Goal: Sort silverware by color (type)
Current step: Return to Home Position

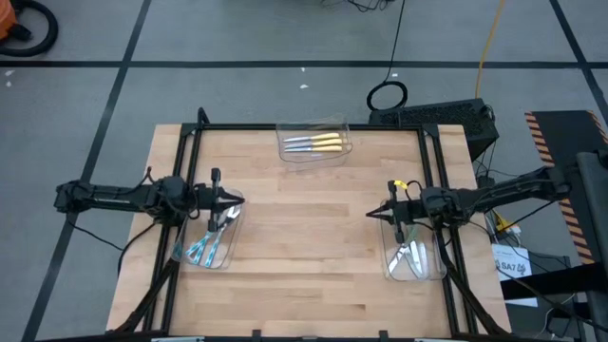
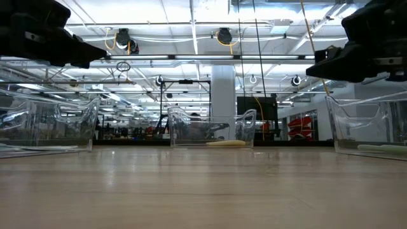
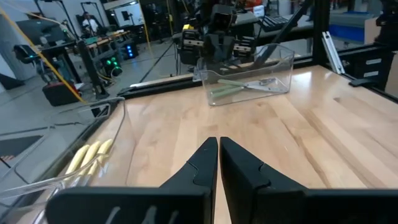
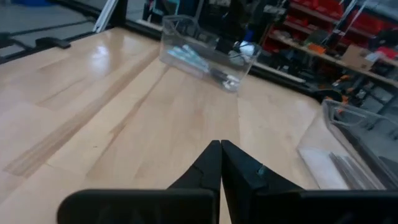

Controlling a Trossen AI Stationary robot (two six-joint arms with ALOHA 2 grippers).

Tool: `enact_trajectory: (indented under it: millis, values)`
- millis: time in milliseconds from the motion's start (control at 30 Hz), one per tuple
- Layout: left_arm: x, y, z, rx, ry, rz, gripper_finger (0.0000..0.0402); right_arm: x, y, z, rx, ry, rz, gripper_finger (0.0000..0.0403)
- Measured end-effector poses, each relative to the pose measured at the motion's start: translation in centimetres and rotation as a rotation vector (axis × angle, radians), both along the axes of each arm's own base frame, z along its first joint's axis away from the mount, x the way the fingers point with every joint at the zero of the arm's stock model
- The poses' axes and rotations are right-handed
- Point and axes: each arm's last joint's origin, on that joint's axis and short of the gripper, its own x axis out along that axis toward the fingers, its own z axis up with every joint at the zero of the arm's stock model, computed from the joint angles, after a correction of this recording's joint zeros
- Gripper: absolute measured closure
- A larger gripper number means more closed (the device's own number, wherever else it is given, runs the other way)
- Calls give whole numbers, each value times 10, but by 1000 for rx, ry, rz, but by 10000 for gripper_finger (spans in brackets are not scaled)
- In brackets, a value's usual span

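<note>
The silverware lies sorted in three clear bins. Yellow-handled pieces [image 1: 315, 143] are in the bin at the far middle [image 1: 313, 125]. Light blue ones [image 1: 202, 247] fill the left bin [image 1: 224, 255], and green ones [image 3: 239, 87] fill the right bin [image 1: 429, 269]. My left gripper [image 1: 241, 199] hovers shut above the left bin's far end, pointing level toward the table's middle, with nothing between its fingers [image 3: 219, 155]. My right gripper [image 1: 370, 214] hovers shut beside the right bin's far end, facing the left one and also holding nothing [image 4: 221, 155].
A wide stretch of bare wooden tabletop [image 1: 313, 237] lies between the two grippers. A black frame [image 1: 190, 161] runs along the table's edges. A black box with cables [image 1: 442, 116] sits just past the far right corner.
</note>
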Motion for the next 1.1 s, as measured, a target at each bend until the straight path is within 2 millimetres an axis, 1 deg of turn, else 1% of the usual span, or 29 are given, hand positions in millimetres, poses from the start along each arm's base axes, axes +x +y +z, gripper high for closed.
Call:
enact_trajectory:
  millis: [67, 200, 467, 700, 867, 1100]
  values:
    - [0, 1, -1, -1, 8, 7, 376, -2, -2, -5, 4, -34, -13, 399]
    - [0, 3, -2, -7, 22, 4, 376, -3, -5, 1, 3, -97, -35, 399]
    - [-1, 5, -5, -18, 55, 10, 376, -6, -10, -1, 36, -78, -71, 399]
    - [-3, 10, -6, -37, 64, 51, 376, -11, -10, 3, 43, -109, -72, 399]
    - [-10, 12, -3, -41, 28, 78, 376, -17, -11, 4, 47, -109, -73, 399]
    - [-25, 11, -2, -47, -14, 82, 376, -25, -11, 4, 62, -114, -76, 399]
